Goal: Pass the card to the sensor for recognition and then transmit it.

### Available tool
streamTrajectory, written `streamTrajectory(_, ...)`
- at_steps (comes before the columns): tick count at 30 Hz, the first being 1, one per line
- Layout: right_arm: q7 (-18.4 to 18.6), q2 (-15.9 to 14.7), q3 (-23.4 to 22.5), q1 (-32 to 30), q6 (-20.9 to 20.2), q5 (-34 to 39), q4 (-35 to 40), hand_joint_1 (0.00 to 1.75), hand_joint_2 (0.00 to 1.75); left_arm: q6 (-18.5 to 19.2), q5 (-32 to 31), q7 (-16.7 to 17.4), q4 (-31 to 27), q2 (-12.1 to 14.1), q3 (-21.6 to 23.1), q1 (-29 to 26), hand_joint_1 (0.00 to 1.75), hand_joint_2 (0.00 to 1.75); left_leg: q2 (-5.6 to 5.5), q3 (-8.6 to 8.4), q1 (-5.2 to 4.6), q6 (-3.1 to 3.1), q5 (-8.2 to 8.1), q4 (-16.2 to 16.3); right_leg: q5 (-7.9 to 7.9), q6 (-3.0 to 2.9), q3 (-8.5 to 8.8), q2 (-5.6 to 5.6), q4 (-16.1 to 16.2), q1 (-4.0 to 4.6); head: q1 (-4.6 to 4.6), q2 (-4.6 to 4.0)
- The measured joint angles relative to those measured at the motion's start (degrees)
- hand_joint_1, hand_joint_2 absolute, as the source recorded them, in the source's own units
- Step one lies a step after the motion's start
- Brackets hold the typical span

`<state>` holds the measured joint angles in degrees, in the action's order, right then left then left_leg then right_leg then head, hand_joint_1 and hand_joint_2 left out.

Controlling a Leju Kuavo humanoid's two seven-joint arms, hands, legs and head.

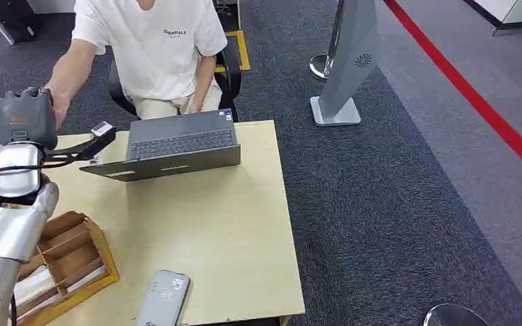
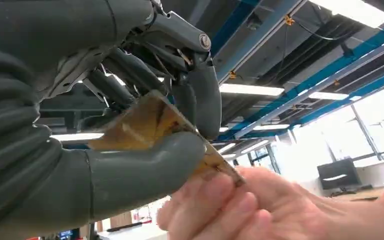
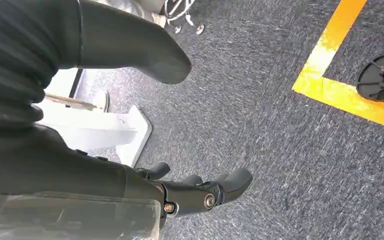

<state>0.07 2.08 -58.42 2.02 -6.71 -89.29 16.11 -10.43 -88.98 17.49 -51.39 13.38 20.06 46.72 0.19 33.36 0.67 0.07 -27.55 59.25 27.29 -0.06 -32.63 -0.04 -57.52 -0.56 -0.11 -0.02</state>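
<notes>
A brownish card (image 2: 145,122) is pinched between the thumb and fingers of my left hand (image 2: 130,165). A person's fingers (image 2: 230,205) close on the card's far end. In the head view my left hand (image 1: 24,117) is raised over the table's far left corner, right beside the seated person's hand (image 1: 60,109). The grey sensor (image 1: 163,299) lies flat at the table's near edge, well apart from the card. My right hand (image 3: 80,170) hangs over the carpet with its fingers (image 3: 205,192) apart and nothing in it.
An opened laptop (image 1: 177,142) sits at the far side of the wooden table (image 1: 245,224), in front of the seated person (image 1: 156,47). A wooden divider box (image 1: 68,261) with cards stands at the near left. A grey floor stand (image 1: 346,61) rises right of the table.
</notes>
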Motion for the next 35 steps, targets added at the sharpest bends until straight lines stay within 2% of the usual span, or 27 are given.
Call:
streamTrajectory(5, 0.0, 0.0, 0.0, 0.1, -0.1, 0.0, 0.0, 0.00, 1.75, 0.2, 0.0, -2.6, 0.0, -0.1, -0.3, 0.0, 0.00, 1.75, 0.00, 0.03, -0.01, 0.01, -0.01, 0.0, 0.01, 0.01, -0.01, 0.00, 0.0, -0.01, 0.02, 0.00)
streamTrajectory(8, 0.1, 0.0, 0.0, 0.0, -0.1, 0.0, 0.0, 0.00, 1.75, 0.1, 0.0, -5.2, -0.4, -1.2, -3.2, -0.7, 0.00, 1.75, -0.01, 0.02, -0.02, 0.01, -0.01, 0.0, 0.00, 0.01, -0.01, 0.00, 0.0, -0.02, 0.02, 0.00)
streamTrajectory(13, 0.6, 0.0, -0.4, -0.1, -0.4, 0.0, 0.0, 0.00, 1.75, 1.4, 0.0, -8.2, -9.7, -2.1, -7.9, -6.1, 0.00, 1.75, 0.03, 0.03, -0.01, 0.01, -0.01, 0.0, 0.01, 0.01, -0.03, 0.04, 0.0, -0.01, 0.02, 0.00)
streamTrajectory(16, 1.3, 0.0, -1.3, -0.2, -0.5, 0.3, 0.0, 0.00, 1.75, 1.2, 0.0, -12.0, -17.0, -2.6, -11.0, -10.4, 0.00, 1.75, 0.10, 0.05, -0.01, 0.02, -0.03, 0.0, 0.01, 0.01, -0.04, 0.10, 0.0, -0.01, -0.02, 0.00)
streamTrajectory(19, 2.0, 0.4, -2.3, -0.8, -0.7, 0.8, 0.4, 0.00, 1.75, 1.8, 0.5, -17.1, -29.4, -3.6, -16.0, -18.7, 0.00, 1.75, 0.31, -0.01, -0.01, 0.00, -0.11, 0.0, 0.06, -0.01, -0.07, 0.32, 0.0, -0.03, -0.04, 0.00)
streamTrajectory(24, 2.3, 2.3, -4.8, -2.2, -0.7, 1.5, 2.7, 0.00, 1.75, 0.9, 4.7, -22.4, -47.4, -4.5, -25.3, -33.6, 0.00, 1.75, 0.37, -0.06, 0.00, -0.11, -0.30, -0.1, 0.25, -0.06, -0.11, 0.40, 0.0, -0.03, -0.02, 0.00)
streamTrajectory(30, 2.7, 5.7, -7.8, -3.3, -1.8, 1.4, 7.2, 0.00, 1.75, -2.0, 10.4, -25.5, -61.0, -6.4, -34.5, -49.9, 0.00, 1.75, 0.32, -0.14, 0.02, -0.14, -0.45, -0.2, 0.43, -0.10, -0.01, 0.35, 0.0, -0.01, -0.07, 0.00)
streamTrajectory(33, 2.6, 7.9, -9.8, -3.7, -3.5, 0.2, 10.9, 0.00, 1.75, -3.0, 16.2, -28.6, -66.3, -9.9, -40.5, -56.6, 0.00, 1.75, 0.25, -0.12, 0.01, -0.11, -0.48, -0.2, 0.52, -0.01, 0.02, 0.27, 0.0, -0.01, -0.02, 0.00)
streamTrajectory(35, 2.5, 9.3, -11.0, -3.8, -4.3, 0.0, 12.9, 0.00, 1.75, -2.2, 21.3, -32.3, -68.4, -12.9, -45.8, -58.7, 0.00, 1.75, 0.18, -0.10, 0.02, -0.12, -0.49, -0.2, 0.53, -0.01, 0.03, 0.20, 0.0, -0.01, 0.00, 0.00)
